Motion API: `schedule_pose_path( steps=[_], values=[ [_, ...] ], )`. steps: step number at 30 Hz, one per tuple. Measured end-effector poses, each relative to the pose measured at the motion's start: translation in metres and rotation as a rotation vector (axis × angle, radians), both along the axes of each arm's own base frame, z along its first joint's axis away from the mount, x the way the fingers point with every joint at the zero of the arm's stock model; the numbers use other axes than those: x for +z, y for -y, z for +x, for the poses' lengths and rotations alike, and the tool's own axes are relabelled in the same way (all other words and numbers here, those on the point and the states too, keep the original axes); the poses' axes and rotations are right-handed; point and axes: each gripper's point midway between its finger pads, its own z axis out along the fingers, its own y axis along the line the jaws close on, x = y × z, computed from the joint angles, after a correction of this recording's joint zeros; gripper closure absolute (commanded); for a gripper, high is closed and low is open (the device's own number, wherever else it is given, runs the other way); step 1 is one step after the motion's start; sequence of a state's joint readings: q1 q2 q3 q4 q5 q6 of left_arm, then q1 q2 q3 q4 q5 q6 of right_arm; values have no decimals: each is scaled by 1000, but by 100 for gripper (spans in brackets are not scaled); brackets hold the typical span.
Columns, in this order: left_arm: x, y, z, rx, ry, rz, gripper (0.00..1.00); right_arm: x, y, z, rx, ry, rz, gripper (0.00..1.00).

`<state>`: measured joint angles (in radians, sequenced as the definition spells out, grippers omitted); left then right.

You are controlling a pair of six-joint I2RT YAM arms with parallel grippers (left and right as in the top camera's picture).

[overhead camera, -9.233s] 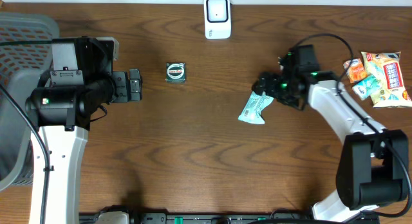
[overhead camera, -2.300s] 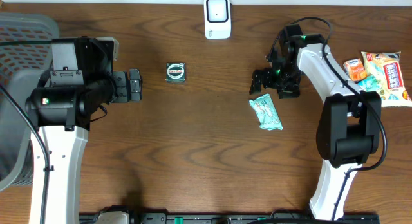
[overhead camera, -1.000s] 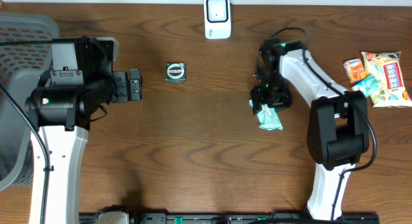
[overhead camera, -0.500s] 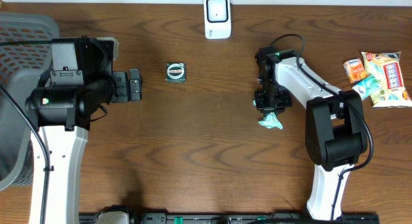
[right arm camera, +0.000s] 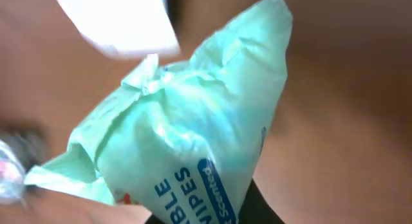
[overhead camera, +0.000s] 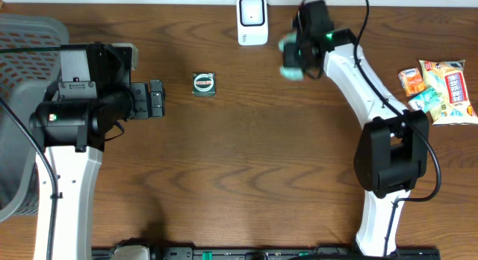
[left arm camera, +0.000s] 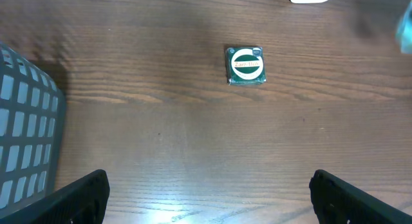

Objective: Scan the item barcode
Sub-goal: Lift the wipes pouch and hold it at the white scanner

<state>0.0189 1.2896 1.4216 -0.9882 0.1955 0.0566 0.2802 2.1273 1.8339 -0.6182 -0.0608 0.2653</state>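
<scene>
Overhead view is mostly brown wood-grain bench (overhead camera: 239, 185), so not much clutter. A grey mesh basket (overhead camera: 19, 103) sits at the left edge. The left arm (overhead camera: 75, 122) is right beside it, reaching toward the middle of the bench. The right arm (overhead camera: 373, 118) comes up from the near edge and stretches all the way to the far edge.

A little heap of snack bags (overhead camera: 441, 88) lies at the right edge. The white scanner (overhead camera: 252, 21) stands at the middle of the far edge.

The wipes pack (overhead camera: 290, 57) is up off the bench just to the right of the scanner, pinched in the right gripper (overhead camera: 302, 47). It's smeared with motion blur from above. On the right wrist cam the pale green pack fills the frame, all crinkled, with "WIPES" in blue print and a white blur of scanner in the top left corner. No barcode that I can make out on the side showing.

The left gripper (overhead camera: 158, 99) has its jaws spread wide with nothing in them. On the left wrist cam its dark fingertips (left arm camera: 80, 192) sit in the bottom corners with bare wood between.

Smallest thing is a square pack (overhead camera: 203, 84) with a green and white round label. It lies flat between the left gripper and the scanner, well apart from both.
</scene>
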Motion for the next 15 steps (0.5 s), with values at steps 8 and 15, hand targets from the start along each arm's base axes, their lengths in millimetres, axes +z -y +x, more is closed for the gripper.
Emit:
schedule_pose_path(
  steps=[8, 15],
  values=[
    [0, 0, 0, 0, 0, 0, 2, 67, -51, 42, 41, 320, 108, 95],
    [0, 0, 0, 0, 0, 0, 2, 127, -82, 60, 66, 453, 147, 95]
  ],
)
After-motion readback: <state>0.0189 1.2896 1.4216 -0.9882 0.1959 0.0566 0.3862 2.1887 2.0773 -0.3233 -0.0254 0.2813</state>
